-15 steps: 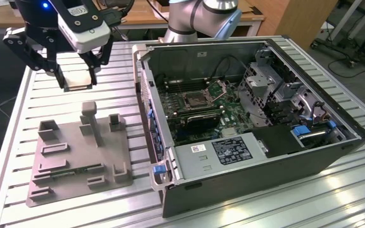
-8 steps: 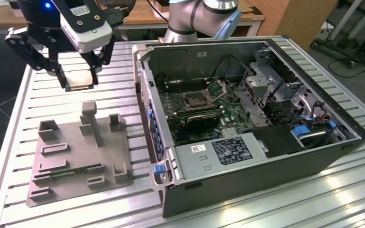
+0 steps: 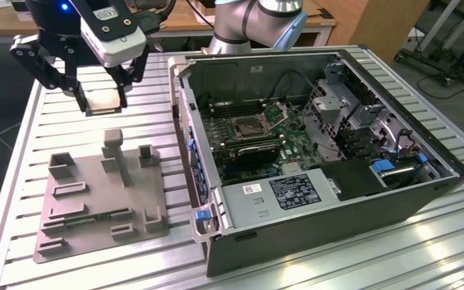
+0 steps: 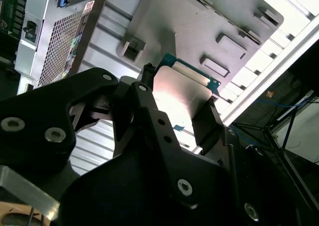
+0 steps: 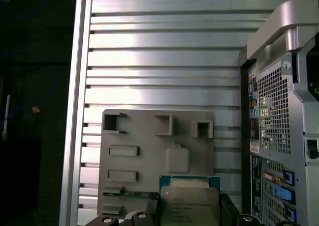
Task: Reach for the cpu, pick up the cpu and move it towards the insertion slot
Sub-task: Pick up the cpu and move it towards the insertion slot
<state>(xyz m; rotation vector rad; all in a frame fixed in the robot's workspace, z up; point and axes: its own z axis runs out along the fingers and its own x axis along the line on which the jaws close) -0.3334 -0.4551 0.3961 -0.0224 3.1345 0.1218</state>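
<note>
We see the claw [image 3: 103,90] in the upper left of the exterior view, hanging above the tabletop [image 3: 63,130] and closed on the cpu [image 3: 104,104], which it pinches by two opposite edges. The cpu hangs clear of the grey holder [image 3: 95,193] in the lower left of that view, touching neither it nor the tabletop. In both wrist views the chip sits between the dark fingers [image 4: 207,121]: the second wrist view shows its shiny face [image 4: 182,94], and the first wrist view shows its silver top with a thin green rim [image 5: 189,206].

The slot [image 3: 248,127] lies inside the open case [image 3: 313,232], near the middle of the exterior view and well apart from the claw, its silver plate [image 3: 279,111] tilted up beside it.

We judge the cpu to be light, stiff and flat. Its smooth metal top looks slippery, and the pale underside is likely fragile, so the edges are the right place to hold it, as the claw does now. A hold on such thin edges could let it slip or tilt.
</note>
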